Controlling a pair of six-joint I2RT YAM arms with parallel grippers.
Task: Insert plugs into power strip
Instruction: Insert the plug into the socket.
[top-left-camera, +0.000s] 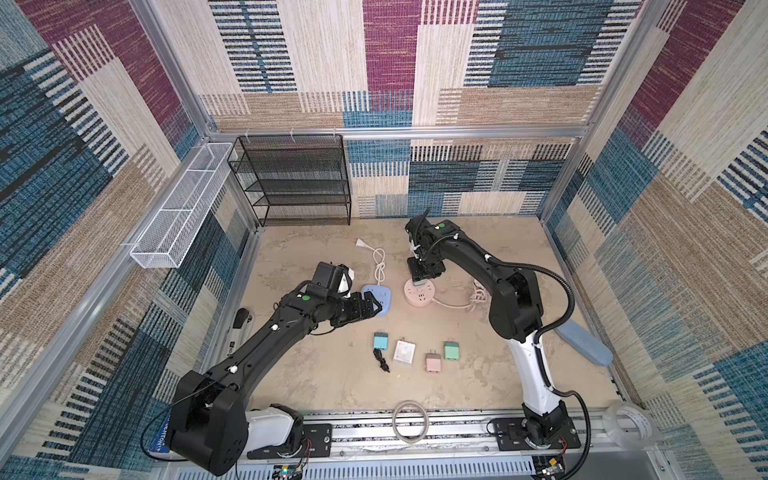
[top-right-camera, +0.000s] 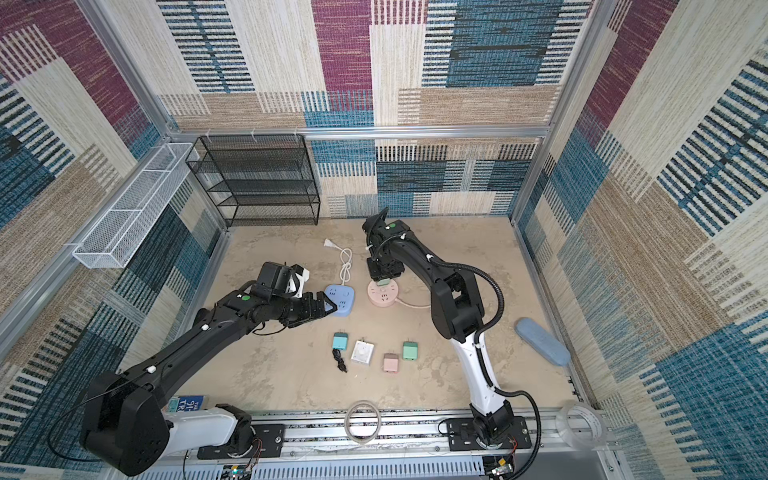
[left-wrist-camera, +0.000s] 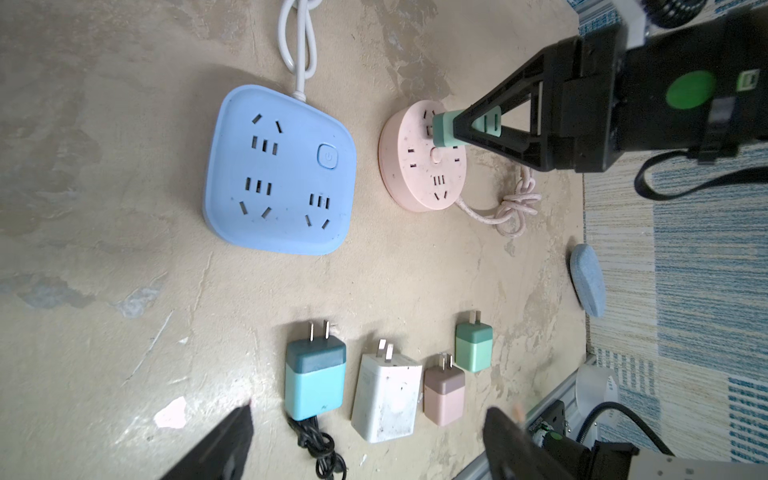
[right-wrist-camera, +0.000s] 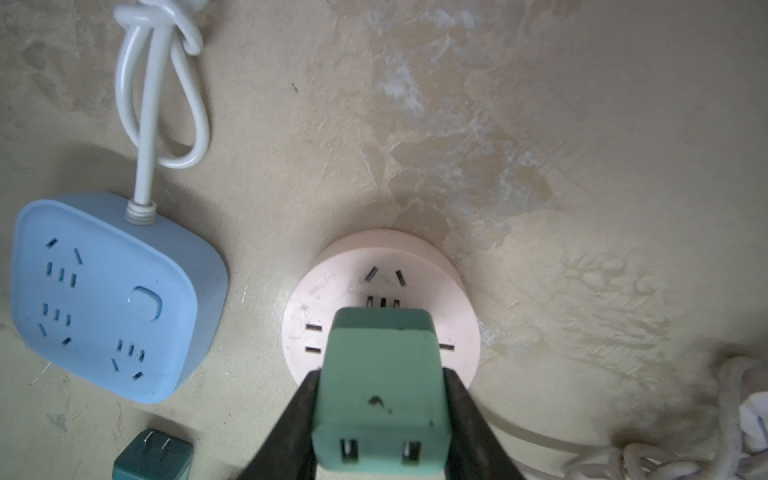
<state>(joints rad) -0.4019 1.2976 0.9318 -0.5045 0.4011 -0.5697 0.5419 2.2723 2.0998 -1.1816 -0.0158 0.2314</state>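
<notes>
A mint green plug (left-wrist-camera: 442, 131) is being gripped on its two flat sides by the right claw (right-wrist-camera: 380, 386). Its pronged end is being pointed down at the face of the round pink power strip (right-wrist-camera: 332, 286), close to the strip's middle. How far the prongs are seated cannot be told. The plug's two-slot end is being held toward the claw's palm.

The left claw (top-left-camera: 374, 311) is being held wide open with nothing in it. It is being held to the side of the pink strip, over the far edge of the blue power strip (left-wrist-camera: 282, 170), which is lying just beside the pink one.

Four more plugs are being shown laid in a row on the table, on the pink strip's side toward the arm bases and well apart from it. They are a teal plug (left-wrist-camera: 315, 376) with a black cord, a white plug (left-wrist-camera: 386, 395), a pink plug (left-wrist-camera: 444, 390) and a second mint green plug (left-wrist-camera: 473, 347), none being touched by either claw.
</notes>
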